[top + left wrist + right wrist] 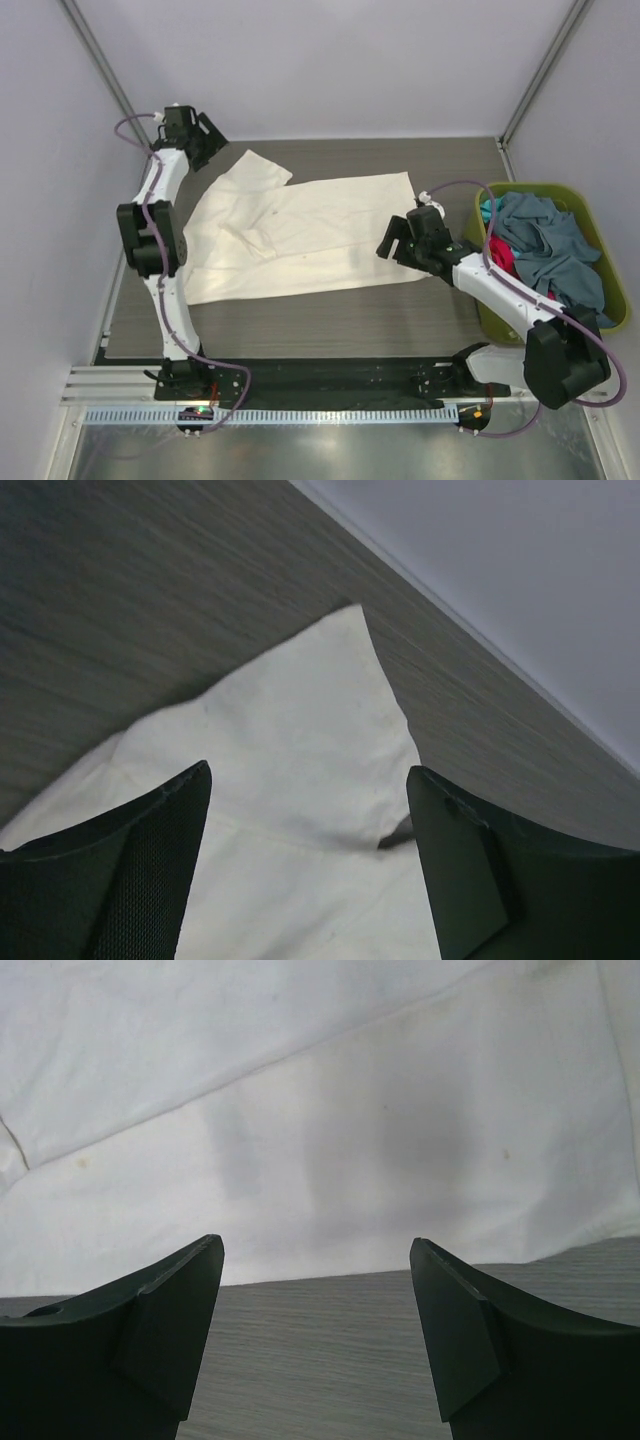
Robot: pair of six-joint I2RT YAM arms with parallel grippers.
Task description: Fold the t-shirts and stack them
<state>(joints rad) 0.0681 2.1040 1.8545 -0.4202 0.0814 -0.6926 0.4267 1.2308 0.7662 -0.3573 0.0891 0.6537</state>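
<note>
The large cream t-shirt (300,232) lies spread on the grey table, partly folded, with a sleeve pointing to the back left. My left gripper (208,140) is open and empty, hovering just past that sleeve corner (330,710). My right gripper (392,242) is open and empty at the shirt's right edge (330,1160), low over the table. Slate grey-blue (545,240), teal (487,208) and red-pink (503,258) t-shirts lie bunched in the basket on the right.
The olive-green plastic basket (600,235) stands at the table's right edge, right beside my right arm. Grey walls close the back and sides. A bare strip of table (330,320) runs in front of the shirt.
</note>
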